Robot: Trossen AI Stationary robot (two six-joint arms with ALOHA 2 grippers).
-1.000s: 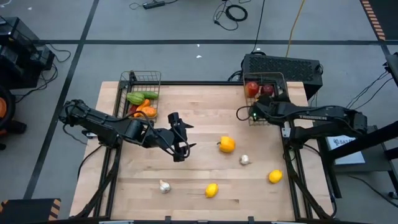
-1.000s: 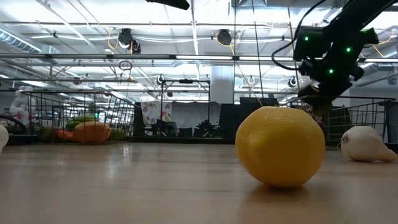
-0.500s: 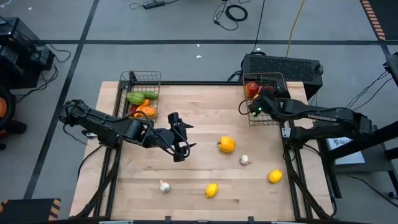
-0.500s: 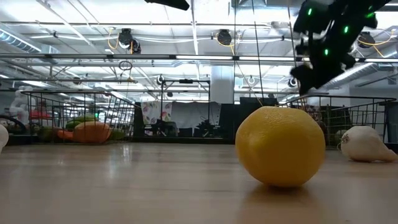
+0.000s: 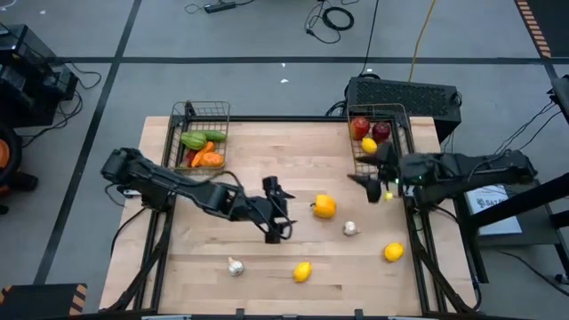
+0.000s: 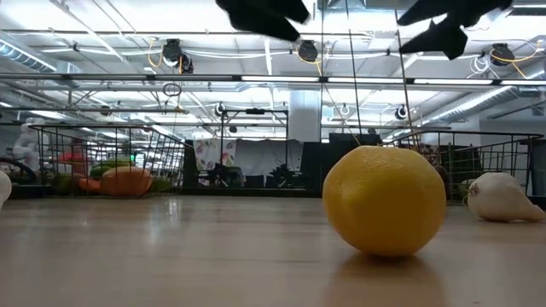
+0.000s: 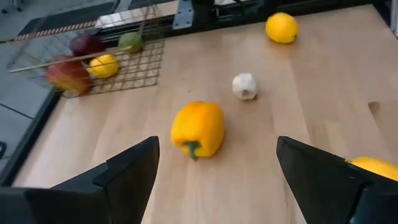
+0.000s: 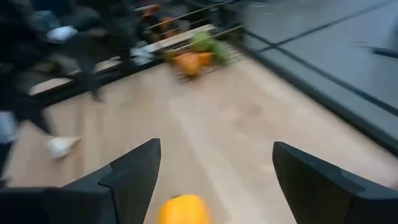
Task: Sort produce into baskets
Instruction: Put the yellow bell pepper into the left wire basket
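- Two end effectors, left (image 5: pixel 277 216) at frame centre and right (image 5: pixel 380 180) just below the upper-right basket (image 5: pixel 397 120), both spread wide and empty.
- Yellow pepper (image 5: pixel 324 206) lies between them on the tabletop (image 5: pixel 293 151).
- Risk: both reaching it could collide.
- Right wrist view is blurred.

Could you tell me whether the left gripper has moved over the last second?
Yes. In the high view the left gripper has moved away from the left basket, toward the yellow pepper, and stands open.
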